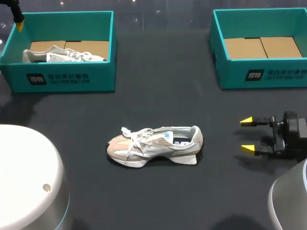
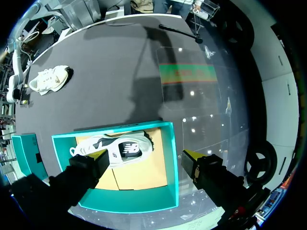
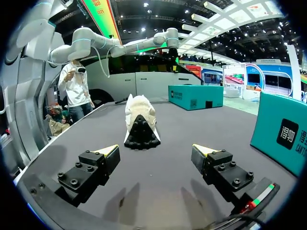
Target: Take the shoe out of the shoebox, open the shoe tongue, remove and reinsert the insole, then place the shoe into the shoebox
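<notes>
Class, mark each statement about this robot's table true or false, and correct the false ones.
1. A shoe lies on the table, outside both shoeboxes. True.
2. The right shoebox holds a shoe. False: it shows only cardboard; a second shoe lies in the left shoebox.
3. The right hand is open and empty, beside the shoe's heel. True.
4. The left hand grips the shoe on the table. False: it hangs open above the left shoebox.

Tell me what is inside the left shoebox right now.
One white shoe lies in the left shoebox, on its brown cardboard floor. The box's near wall hides the floor strip just behind it in the head view; whether the shoe holds an insole cannot be seen.
</notes>
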Robot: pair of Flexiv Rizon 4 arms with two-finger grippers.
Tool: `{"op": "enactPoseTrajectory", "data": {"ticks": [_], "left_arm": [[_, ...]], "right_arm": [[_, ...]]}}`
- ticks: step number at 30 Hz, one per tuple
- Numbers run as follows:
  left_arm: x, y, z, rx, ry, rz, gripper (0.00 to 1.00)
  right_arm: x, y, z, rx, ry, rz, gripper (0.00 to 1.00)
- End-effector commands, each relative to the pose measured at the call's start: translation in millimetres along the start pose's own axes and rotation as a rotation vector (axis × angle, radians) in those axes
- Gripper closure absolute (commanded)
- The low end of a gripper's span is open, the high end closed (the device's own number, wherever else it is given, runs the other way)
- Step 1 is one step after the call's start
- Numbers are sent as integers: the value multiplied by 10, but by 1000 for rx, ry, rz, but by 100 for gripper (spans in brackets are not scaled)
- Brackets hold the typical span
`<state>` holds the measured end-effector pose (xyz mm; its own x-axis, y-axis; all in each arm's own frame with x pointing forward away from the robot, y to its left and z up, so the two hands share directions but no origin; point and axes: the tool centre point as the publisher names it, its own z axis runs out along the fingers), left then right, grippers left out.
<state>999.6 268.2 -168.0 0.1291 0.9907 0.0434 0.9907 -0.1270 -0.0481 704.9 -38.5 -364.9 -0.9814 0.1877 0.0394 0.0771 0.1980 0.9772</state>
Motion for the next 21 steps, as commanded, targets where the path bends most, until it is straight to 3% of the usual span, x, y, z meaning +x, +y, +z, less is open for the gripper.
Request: {"op": "enactPoseTrajectory", "data": {"ticks": [1,11,21], "left_arm": [[6,-5,-3,-1,1,1,0],[6,-5,-3,-1,1,1,0],[6,-5,-3,-1,1,1,0]], "right_arm": [[12,25,29,0,1,0,0],[68,121,50,29,2,-19,0],[158,192,205,54,-3,-31,0]]}}
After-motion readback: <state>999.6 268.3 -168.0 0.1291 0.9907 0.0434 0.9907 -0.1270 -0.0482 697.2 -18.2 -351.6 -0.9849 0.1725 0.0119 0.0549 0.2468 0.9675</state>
